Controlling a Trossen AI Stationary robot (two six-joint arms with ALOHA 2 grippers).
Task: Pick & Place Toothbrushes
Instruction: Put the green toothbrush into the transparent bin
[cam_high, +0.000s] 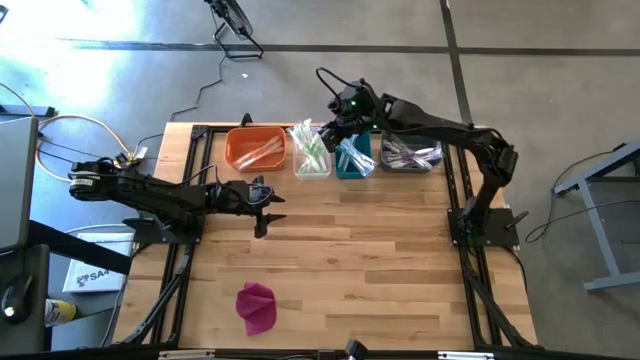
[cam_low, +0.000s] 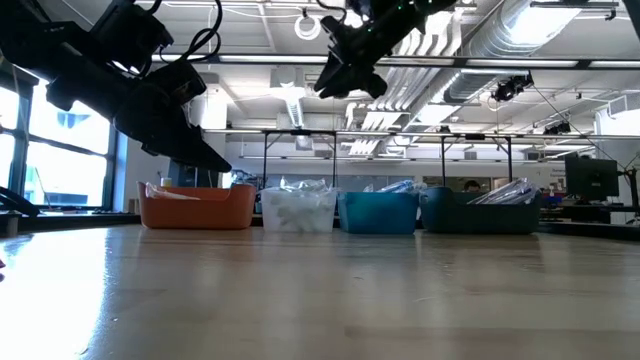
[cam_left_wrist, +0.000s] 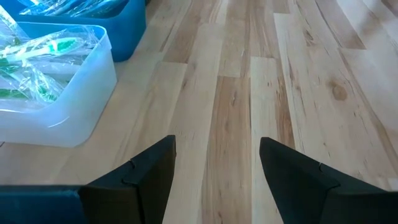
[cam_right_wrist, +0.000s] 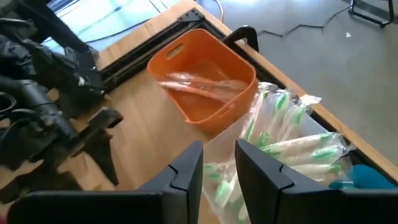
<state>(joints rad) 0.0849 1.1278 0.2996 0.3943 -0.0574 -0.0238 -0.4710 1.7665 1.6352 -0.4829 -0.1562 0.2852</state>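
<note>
Dark fingers of the right gripper (cam_right_wrist: 219, 163) stand with a narrow gap and nothing pinched between them, hovering above the clear bin (cam_high: 311, 158), where green-handled toothbrushes (cam_right_wrist: 292, 134) in shiny clear wrappers lie heaped directly below. Four bins sit in a row along the far edge of the bench (cam_high: 350, 260): an orange bin (cam_high: 255, 148) with a few wrapped pinkish brushes, the clear one, a teal bin (cam_high: 354, 160) and a dark bin (cam_high: 411, 156), each holding wrapped brushes. Farther out, the left gripper (cam_high: 260, 205) hangs spread wide over bare bench, near the orange bin. One magenta cloth lump (cam_high: 257, 306) lies well apart.
</note>
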